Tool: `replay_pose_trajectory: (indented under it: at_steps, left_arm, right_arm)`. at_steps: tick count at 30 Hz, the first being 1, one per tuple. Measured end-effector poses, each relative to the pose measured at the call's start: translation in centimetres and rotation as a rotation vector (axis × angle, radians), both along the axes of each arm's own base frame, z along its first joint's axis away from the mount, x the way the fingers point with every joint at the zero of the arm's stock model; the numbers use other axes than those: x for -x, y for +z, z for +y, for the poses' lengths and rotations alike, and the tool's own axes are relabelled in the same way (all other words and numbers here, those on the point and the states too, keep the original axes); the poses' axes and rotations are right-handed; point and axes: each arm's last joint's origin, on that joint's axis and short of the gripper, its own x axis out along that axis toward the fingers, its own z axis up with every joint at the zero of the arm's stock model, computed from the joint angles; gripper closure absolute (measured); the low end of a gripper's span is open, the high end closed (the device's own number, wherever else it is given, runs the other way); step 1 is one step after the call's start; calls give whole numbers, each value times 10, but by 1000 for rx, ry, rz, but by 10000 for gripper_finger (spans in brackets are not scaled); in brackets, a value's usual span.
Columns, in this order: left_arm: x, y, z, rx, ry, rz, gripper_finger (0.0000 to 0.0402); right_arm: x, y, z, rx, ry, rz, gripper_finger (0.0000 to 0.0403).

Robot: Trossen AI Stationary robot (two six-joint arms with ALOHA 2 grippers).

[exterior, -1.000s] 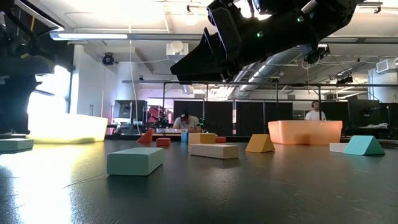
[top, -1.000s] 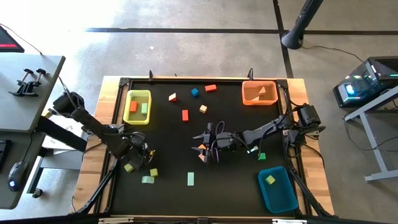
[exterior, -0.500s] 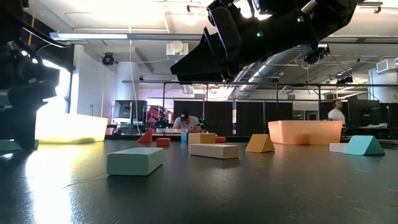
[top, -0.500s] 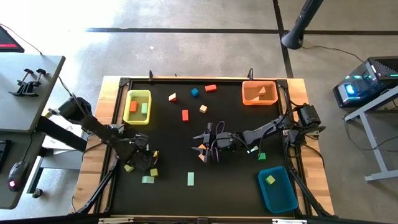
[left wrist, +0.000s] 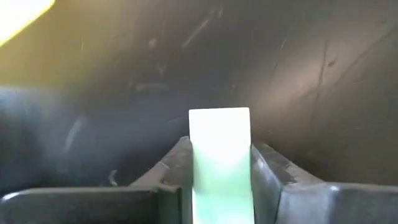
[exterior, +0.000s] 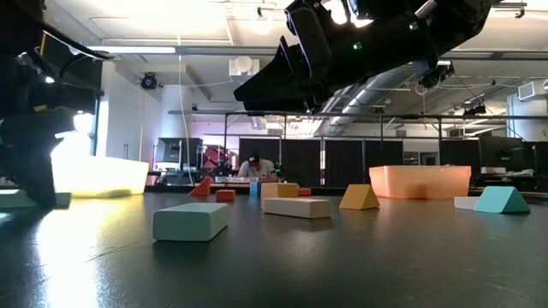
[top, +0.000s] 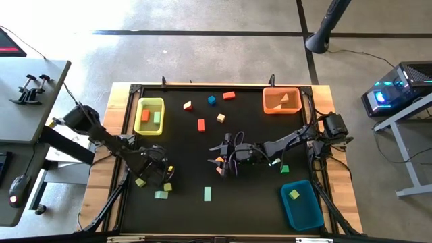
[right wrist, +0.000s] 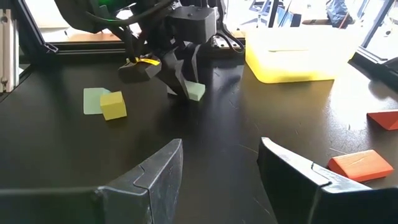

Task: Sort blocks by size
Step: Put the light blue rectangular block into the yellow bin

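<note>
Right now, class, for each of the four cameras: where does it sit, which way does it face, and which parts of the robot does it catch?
High: above the table, facing straight down; shows the left arm and right arm.
Low: at tabletop height, looking level towards the orange bin; arms enter from above.
Left wrist: on the left arm, facing the mat; left jaws grip a mint block.
Right wrist: on the right arm, facing the yellow bin; right jaws open.
Shared: both wrist views show that mint block.

The black table (top: 256, 202) with wooden side edges carried a yellow bin (top: 149, 116) at upper left, an orange bin (top: 281, 100) at upper right and a blue bin (top: 301, 205) at lower right. Small blocks (top: 200, 125) lay scattered across the centre and lower left.
</note>
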Motion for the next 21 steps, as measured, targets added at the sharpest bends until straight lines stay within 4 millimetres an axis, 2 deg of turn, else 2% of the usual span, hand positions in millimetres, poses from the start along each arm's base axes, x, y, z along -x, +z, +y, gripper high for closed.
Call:
replay_pose_trajectory:
  at_steps: [3, 6, 12, 16, 21]
  left_arm:
    - [-3, 11, 9, -56, -32, -46, 319]
    - [-6, 32, 25, -144, -44, -73, 319]
    - [4, 74, 82, -256, 49, 7, 319]
    - [16, 87, 120, -245, 142, 53, 318]
    - [29, 90, 156, -211, 257, 125, 282]
  right_arm:
    - [0, 0, 0, 0, 0, -3, 201]
    - [0, 1, 0, 6, 1, -8, 201]
    - [-1, 2, 0, 38, 8, -23, 201]
    - [-1, 3, -3, 46, 5, -24, 201]
    - [-2, 3, -5, 47, -3, -22, 201]
